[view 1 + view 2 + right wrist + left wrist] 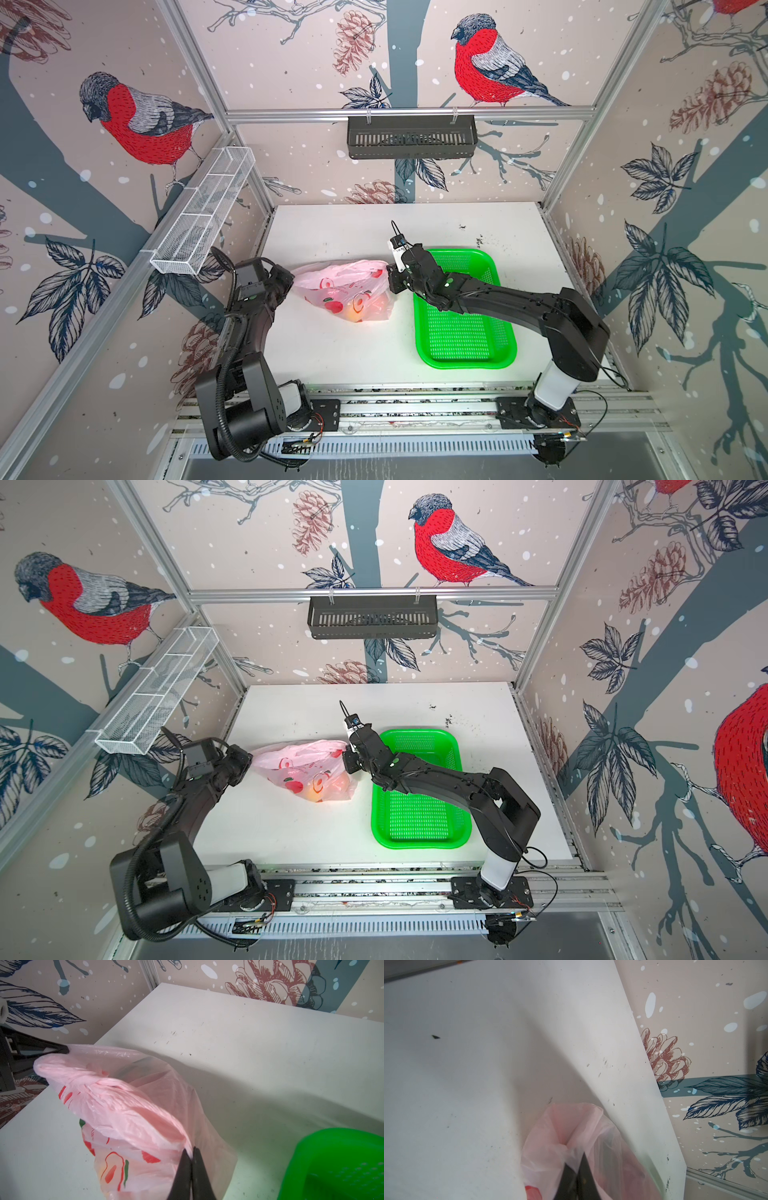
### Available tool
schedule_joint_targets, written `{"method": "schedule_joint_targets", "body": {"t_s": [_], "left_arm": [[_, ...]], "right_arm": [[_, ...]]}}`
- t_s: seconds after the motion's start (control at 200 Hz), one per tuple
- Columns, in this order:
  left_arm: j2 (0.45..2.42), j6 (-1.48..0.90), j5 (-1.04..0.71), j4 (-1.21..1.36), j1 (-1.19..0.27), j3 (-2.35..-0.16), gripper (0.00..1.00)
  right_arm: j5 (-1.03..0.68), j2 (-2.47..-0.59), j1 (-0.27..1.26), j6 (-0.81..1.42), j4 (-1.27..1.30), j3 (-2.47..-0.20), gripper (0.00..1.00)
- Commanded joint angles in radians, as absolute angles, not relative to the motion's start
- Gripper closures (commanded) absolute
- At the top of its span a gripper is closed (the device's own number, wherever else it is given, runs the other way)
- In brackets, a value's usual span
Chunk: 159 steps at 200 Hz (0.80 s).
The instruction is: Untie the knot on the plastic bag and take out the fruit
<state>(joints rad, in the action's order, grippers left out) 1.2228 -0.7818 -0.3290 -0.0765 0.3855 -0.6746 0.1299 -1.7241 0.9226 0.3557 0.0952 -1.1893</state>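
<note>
the white surface [332, 357] carries two items. the green basket [467, 365], perforated, sits on its right half, and the right arm passes over the basket's far end.

the plastic bag [340, 286], pale pink with red printed marks, lies just left of the basket, near the middle of the surface. we see it stretched between the two arms, its upper part lifted and its lower part resting on the surface.

the left tool [579, 1167] is at the bag's left edge. its jaws are together, with pink film pinched between them. the right tool [192, 1152] is at the bag's right edge, beside the basket's far corner. its jaws are likewise clamped on a gathered strip of the bag.

the knot [93, 1082], a bunched twist of the handle strips, sits along the bag's top edge between the two tools, nearer the left one. it is tied.

the fruit [356, 318] is inside the bag. we make out one rounded orange form through the lower wall. we cannot tell the other pieces from the printed marks.
</note>
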Motion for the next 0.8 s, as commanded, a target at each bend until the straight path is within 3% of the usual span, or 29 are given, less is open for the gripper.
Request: {"method": "schedule_joint_targets", "body": {"t_s": [0.0,0.08,0.2,0.481,0.586,0.791], "left_arm": [[1.200,-0.781,-0.298,-0.031,0.407,-0.659,1.00],[1.192,-0.774,-0.313,-0.034,0.409,-0.652,0.99],[1.188,-0.737,-0.386,-0.047,0.408,-0.659,0.88],[1.113,-0.624,-0.389,-0.176,0.408,-0.715,0.47],[1.085,-0.579,-0.402,-0.211,0.407,-0.746,0.36],[1.074,-0.503,-0.415,-0.296,0.399,-0.805,0.27]], "right_arm": [[0.144,-1.725,0.908,0.411,0.169,-1.186,0.95],[0.107,-1.734,0.900,0.426,0.190,-1.191,0.94],[0.104,-1.757,0.914,0.412,0.166,-1.231,0.86],[0.237,-1.785,1.006,0.264,0.021,-1.352,0.51],[0.277,-1.810,1.034,0.209,-0.018,-1.408,0.45],[0.337,-1.899,1.051,0.125,-0.078,-1.534,0.40]]}}
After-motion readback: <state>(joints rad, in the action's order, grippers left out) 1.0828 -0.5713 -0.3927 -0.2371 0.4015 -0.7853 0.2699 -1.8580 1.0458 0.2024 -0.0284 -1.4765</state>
